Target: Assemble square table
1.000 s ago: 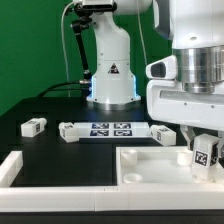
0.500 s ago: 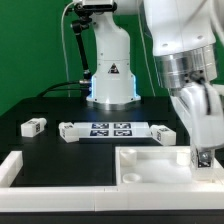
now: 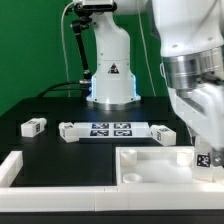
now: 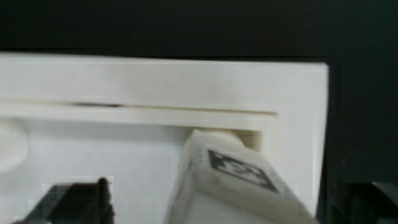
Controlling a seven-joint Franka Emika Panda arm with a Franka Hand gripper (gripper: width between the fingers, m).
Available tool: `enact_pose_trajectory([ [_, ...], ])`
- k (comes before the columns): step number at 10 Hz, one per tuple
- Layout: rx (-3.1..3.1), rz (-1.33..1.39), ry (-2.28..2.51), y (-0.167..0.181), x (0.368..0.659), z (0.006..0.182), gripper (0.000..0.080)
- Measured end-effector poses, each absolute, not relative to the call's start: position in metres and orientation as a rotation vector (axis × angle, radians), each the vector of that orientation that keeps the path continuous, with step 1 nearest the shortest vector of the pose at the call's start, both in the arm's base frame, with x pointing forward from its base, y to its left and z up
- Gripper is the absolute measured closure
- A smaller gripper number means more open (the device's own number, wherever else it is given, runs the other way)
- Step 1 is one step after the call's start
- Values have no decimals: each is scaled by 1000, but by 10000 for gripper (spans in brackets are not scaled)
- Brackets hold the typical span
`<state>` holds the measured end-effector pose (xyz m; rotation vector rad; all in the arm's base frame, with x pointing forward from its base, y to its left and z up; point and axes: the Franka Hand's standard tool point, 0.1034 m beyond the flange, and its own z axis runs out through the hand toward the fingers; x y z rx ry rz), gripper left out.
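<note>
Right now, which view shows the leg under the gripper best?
The wrist view: the leg appears large, tag visible, tilted on the tabletop. The exterior view shows only its tagged end below the arm.

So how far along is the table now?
Done: one leg stands at the tabletop's corner; I can't tell if it's fully seated. In hand: nothing, the gripper is open around that leg. Left: two loose legs and a third loose leg lie either side of the marker board.
</note>
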<state>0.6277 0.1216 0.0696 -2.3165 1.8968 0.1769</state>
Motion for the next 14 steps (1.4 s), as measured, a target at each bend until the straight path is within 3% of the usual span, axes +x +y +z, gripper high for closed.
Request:
enact_pose_trajectory([
  [5, -2693, 120, 1307, 120, 629, 71, 150],
  [6, -2893, 60, 894, 120, 629, 71, 150],
  [9, -2881, 44, 915, 120, 632, 71, 179],
  [10, -2855, 49, 998, 120, 632, 70, 359],
  [11, -2831, 54, 1065, 120, 632, 70, 359],
  [12, -2785, 62, 1185, 120, 631, 70, 508],
  [14, -2667, 85, 1432, 117, 632, 71, 508],
])
